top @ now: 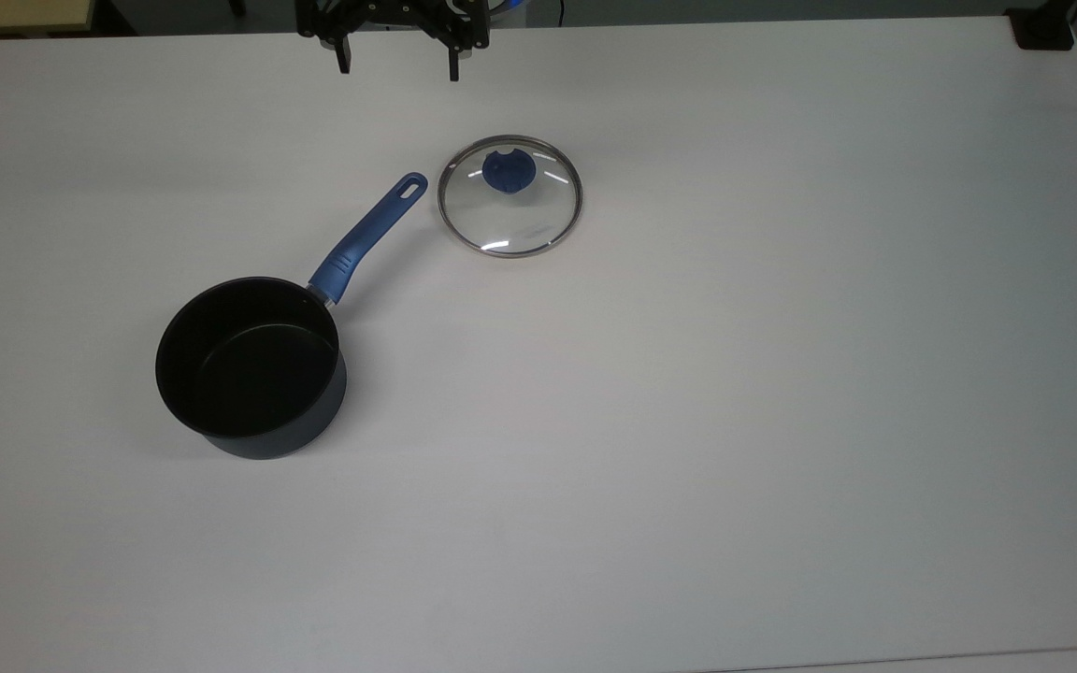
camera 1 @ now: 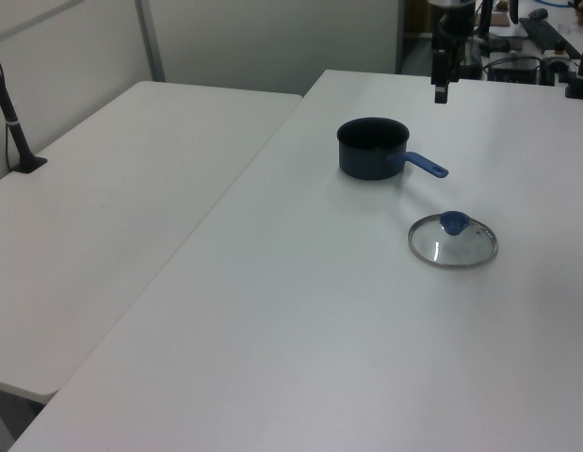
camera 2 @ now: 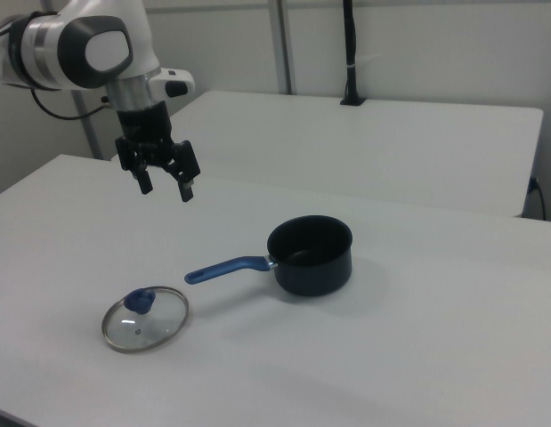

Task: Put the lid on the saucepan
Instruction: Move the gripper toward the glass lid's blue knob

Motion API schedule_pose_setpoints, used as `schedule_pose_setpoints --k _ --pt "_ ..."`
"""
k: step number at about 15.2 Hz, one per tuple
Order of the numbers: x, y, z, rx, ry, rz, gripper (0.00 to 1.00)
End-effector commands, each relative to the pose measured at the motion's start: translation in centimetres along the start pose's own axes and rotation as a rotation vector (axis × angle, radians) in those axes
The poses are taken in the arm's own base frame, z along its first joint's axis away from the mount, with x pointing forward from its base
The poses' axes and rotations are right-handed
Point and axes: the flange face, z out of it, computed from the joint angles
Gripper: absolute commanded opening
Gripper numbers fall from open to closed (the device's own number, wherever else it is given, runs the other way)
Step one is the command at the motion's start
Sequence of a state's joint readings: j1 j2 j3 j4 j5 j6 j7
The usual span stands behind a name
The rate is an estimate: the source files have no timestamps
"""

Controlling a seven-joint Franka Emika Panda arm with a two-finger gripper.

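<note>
**Lid waits flat beside the pan handle**

The pincer [camera 2: 166,189] hangs spread wide and empty, high above the worktop [top: 735,393]. The lid [top: 509,196] lies flat just past the handle tip of the saucepan [top: 251,368], knob up. The best grip is likely straight down onto the blue knob [top: 507,172], then a level carry. Bare worktop surrounds both, well away from any edge.
</note>
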State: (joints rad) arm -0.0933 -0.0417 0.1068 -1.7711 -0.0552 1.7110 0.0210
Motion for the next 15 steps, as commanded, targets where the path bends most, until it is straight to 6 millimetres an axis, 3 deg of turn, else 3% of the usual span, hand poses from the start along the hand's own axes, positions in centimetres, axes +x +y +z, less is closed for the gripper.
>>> schedule_pose_setpoints --k 1,7,13,15 --pt "-0.9 0.8 -1.5 0.02 0.0 0.009 1.0" --pt "-1.0 0.5 -1.0 0.041 -0.013 0.006 1.0" --pt "-1.8 -3.3 2.0 0.037 -0.07 -0.065 1.0" --pt "-3.9 -4.0 2.8 0.033 -0.081 -0.078 1.0"
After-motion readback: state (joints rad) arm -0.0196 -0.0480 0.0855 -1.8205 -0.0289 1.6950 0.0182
